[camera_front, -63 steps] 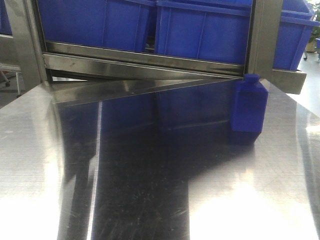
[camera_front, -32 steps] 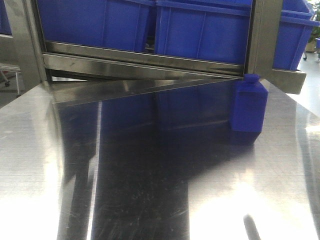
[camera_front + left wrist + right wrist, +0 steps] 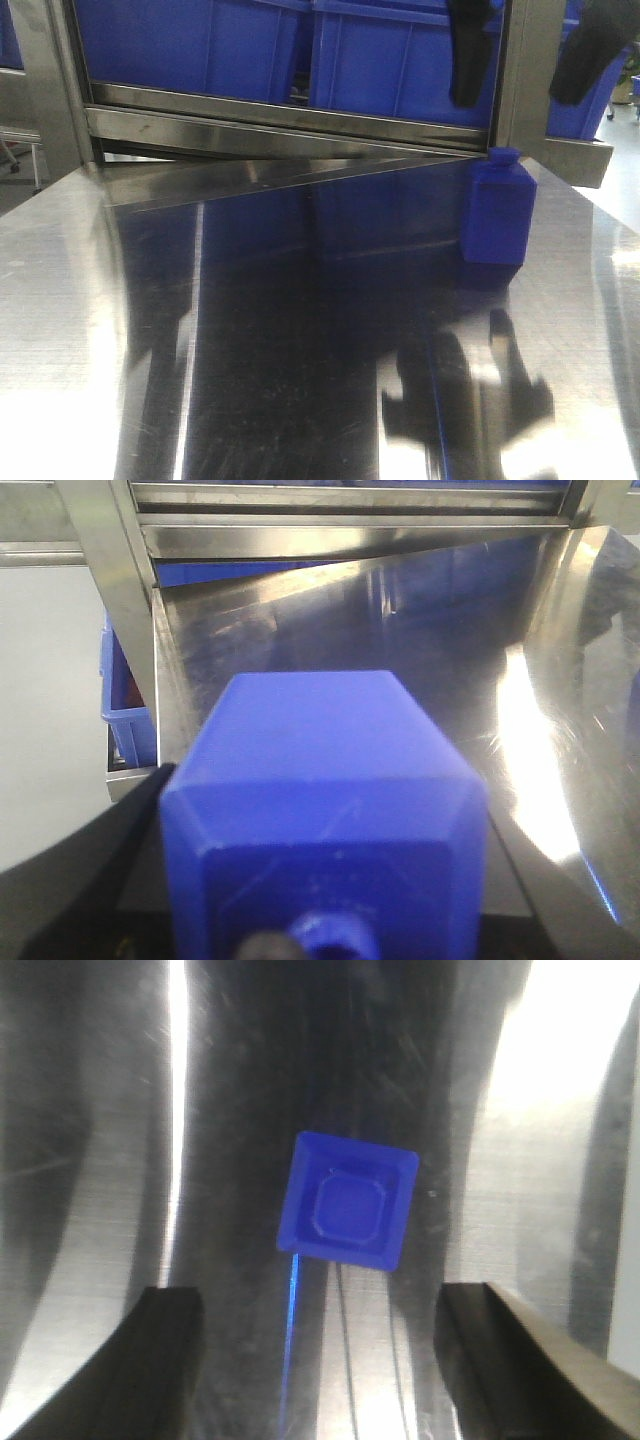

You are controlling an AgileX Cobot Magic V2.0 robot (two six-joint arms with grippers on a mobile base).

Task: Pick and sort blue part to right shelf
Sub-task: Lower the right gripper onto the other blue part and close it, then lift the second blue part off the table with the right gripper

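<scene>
Right claw (image 3: 515,95), spread open, hangs straight above the blue part (image 3: 497,210), which stands upright, knob up, on the table (image 3: 300,330) at right-centre of the front view, just before the right shelf (image 3: 300,125) rail; left claw (image 3: 300,900) looks clenched on the twin part (image 3: 320,770), so right is nearer.

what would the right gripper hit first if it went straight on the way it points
The blue part, upright on the steel table, lies almost dead ahead of the right gripper. Its open fingers look set to pass either side of it, though depth is unclear.
</scene>
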